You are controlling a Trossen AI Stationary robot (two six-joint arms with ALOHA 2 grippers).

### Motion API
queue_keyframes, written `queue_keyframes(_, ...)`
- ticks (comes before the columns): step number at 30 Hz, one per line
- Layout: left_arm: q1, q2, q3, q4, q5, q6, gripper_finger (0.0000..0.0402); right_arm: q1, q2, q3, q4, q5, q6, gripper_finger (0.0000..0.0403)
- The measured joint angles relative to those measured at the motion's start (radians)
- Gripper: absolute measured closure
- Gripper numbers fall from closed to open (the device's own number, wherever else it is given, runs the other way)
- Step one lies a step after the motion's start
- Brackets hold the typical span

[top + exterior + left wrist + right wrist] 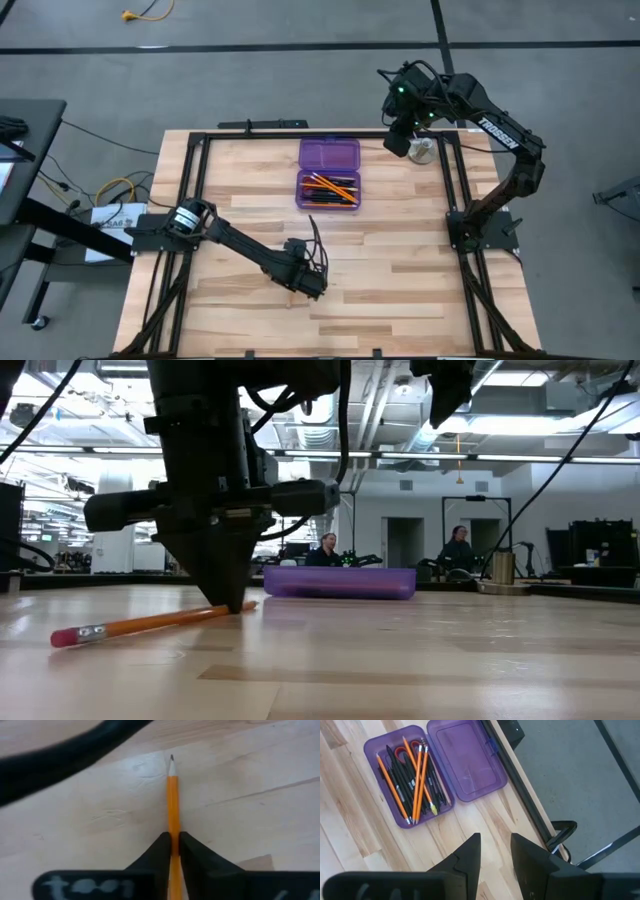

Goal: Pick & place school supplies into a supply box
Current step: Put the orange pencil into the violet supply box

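Left jaws (172, 851) tight around sharpened orange pencil (172, 800), pink eraser end.

High view straight down over the whole bench (400, 290), low view level across it, wrist views close; high and right-wrist share the purple box (329, 172).

The worktop (400, 290) was pale, smooth wood planking with a faint sheen. On it the supply box (470, 770) looked like glossy translucent purple plastic, and near it lay a painted orange wooden pencil (172, 805) between matt black fingers (197, 857).
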Motion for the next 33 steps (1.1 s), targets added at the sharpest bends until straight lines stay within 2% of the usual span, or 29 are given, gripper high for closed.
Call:
queue_keyframes(2,0.002,0.000,0.000,-0.007,-0.009,0.007,0.0392,0.000,0.000,0.000,0.000,0.000,0.000,0.0301)
queue_keyframes(9,0.006,0.003,-0.001,-0.073,-0.067,0.005,0.0389,0.000,0.000,0.000,0.000,0.000,0.000,0.0301)
queue_keyframes(14,0.008,0.007,-0.005,-0.112,-0.158,0.030,0.0397,0.000,0.000,0.000,0.000,0.000,-0.002,0.0301)
queue_keyframes(18,0.014,0.016,0.026,-0.220,-0.230,0.071,0.0397,-0.001,0.000,0.000,0.000,0.000,-0.003,0.0301)
queue_keyframes(24,0.033,0.013,0.150,-0.393,-0.354,0.233,0.0397,-0.002,-0.003,0.001,-0.029,0.001,-0.016,0.0301)
queue_keyframes(33,0.040,0.009,0.380,-0.436,-0.558,0.602,0.0396,0.000,-0.003,0.056,-0.108,0.002,0.007,0.0301)
